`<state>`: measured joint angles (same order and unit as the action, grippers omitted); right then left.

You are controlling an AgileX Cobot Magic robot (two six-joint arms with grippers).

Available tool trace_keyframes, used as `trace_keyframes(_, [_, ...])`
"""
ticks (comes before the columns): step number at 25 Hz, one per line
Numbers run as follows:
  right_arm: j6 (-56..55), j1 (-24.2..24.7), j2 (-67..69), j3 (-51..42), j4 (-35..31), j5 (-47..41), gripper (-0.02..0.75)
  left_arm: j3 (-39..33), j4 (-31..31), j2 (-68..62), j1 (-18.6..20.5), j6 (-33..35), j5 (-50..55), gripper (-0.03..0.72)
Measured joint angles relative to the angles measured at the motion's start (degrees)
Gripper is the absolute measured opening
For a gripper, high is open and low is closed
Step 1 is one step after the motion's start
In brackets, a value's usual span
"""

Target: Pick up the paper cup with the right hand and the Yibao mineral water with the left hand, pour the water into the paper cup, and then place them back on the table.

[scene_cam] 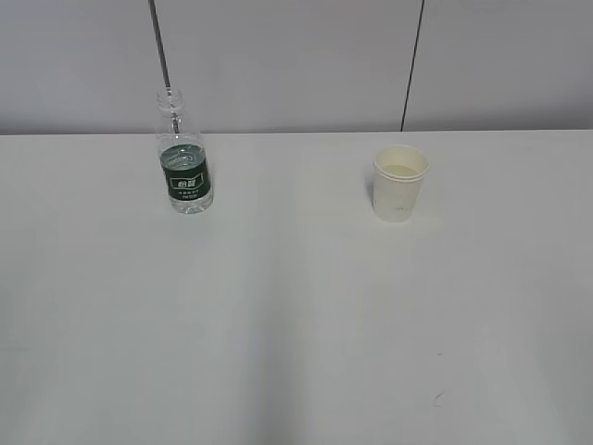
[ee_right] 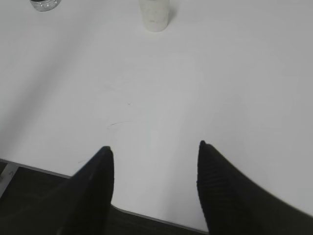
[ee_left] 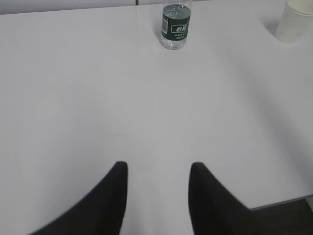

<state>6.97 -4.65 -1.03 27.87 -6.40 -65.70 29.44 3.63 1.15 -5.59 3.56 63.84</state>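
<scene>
Since both stand upright on the table (scene_cam: 296,324), well ahead of each gripper, the Yibao mineral water (ee_left: 175,27) faces the left hand (ee_left: 157,169) and the paper cup (ee_right: 154,15) the right hand (ee_right: 155,149) (both spread wide, empty).

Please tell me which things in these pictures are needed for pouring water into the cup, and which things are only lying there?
Needed for the job:
- Yibao mineral water, uncapped, upright
- paper cup, upright, apart from the bottle
- left end effector, open, empty
- right end effector, open, empty
- table

Only lying there:
- nothing loose; only a small dark scuff mark on the table
</scene>
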Motion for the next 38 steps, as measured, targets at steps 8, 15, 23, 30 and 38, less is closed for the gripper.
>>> trace_keyframes(8, [0.0,0.0,0.0,0.0,0.0,0.0,0.438,0.0,0.2,0.0,0.0,0.0,0.0,0.269])
trace_keyframes(15, [0.0,0.0,0.0,0.0,0.0,0.0,0.438,0.0,0.6,0.0,0.5,0.0,0.0,0.269])
trace_keyframes(23, [0.0,0.0,0.0,0.0,0.0,0.0,0.438,0.0,0.6,0.0,2.7,0.0,0.0,0.269])
trace_keyframes(30, [0.0,0.0,0.0,0.0,0.0,0.0,0.438,0.0,0.6,0.0,2.7,0.0,0.0,0.269])
trace_keyframes(38, [0.0,0.0,0.0,0.0,0.0,0.0,0.438,0.0,0.6,0.0,2.7,0.0,0.0,0.269])
